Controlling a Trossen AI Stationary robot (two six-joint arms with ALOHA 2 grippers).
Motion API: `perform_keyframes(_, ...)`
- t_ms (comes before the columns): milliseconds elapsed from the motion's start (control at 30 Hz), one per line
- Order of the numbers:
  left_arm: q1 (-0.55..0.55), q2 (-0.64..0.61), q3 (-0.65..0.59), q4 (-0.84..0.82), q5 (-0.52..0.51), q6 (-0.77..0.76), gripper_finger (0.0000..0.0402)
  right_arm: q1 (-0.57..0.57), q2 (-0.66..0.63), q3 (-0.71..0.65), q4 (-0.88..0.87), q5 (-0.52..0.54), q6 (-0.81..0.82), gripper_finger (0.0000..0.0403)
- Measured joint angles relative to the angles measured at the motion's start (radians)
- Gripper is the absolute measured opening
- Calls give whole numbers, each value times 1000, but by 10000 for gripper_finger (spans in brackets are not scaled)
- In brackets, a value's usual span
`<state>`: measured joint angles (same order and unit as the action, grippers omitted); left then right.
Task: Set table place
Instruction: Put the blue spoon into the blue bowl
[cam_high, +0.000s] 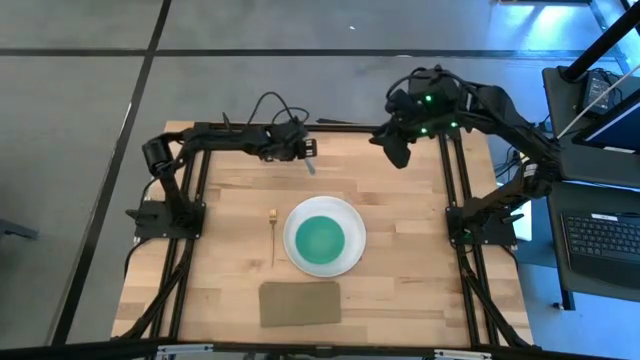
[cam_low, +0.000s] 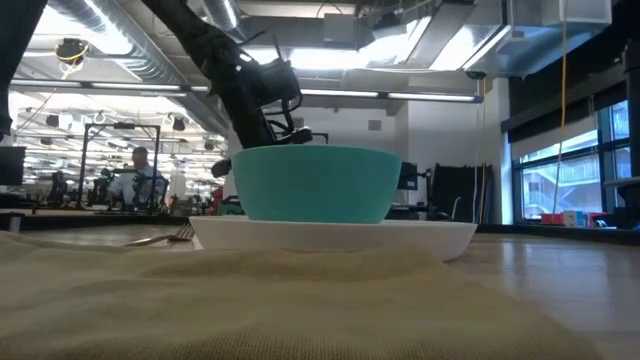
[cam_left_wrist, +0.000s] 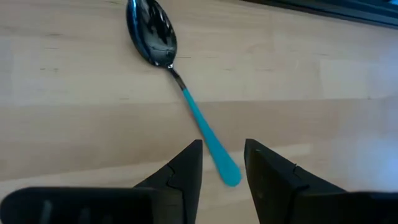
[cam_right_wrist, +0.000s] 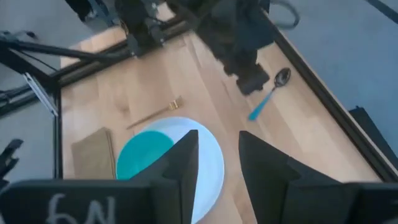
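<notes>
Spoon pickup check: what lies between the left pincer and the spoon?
Nothing: the left pincer is open, its fingers still well above the spoon handle's tip; only bare table, per the left wrist view.

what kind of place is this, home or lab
Probably a lab or open-plan workshop, not a home: exposed ceiling ducts, a person at a far desk, and a laptop beside the table.

right gripper body (cam_right_wrist: 81, 202): pale handwritten marks, seemingly "6N" upside down, not certain
table, plate, bowl, spoon, mat: no readable text
room signage: none legible
</notes>
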<state>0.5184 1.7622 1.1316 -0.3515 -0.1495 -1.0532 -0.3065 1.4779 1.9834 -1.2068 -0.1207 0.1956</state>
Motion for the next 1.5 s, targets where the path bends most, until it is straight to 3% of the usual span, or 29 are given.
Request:
perform_keyframes(333,89,1,0,8,133,17,112,0,2,-63,-3,0,-25,117)
perform_keyframes(767,104,146,17,38,175,37,112,-3,2,-111,22,-1,-44,117)
perform_keyframes(967,128,211,149,16,192,58,112,-5,2,-111,21,-1,-51,117)
perform_keyframes(1133,151,297,315,-225,246,112,112,-5,2,-111,18,-1,-65,117)
perform_keyframes(1267,153,315,428,-415,169,221,112,-5,2,-111,12,-1,-84,117)
perform_keyframes(1500,147,299,547,-495,118,168,112,-9,2,-111,10,-1,-112,117)
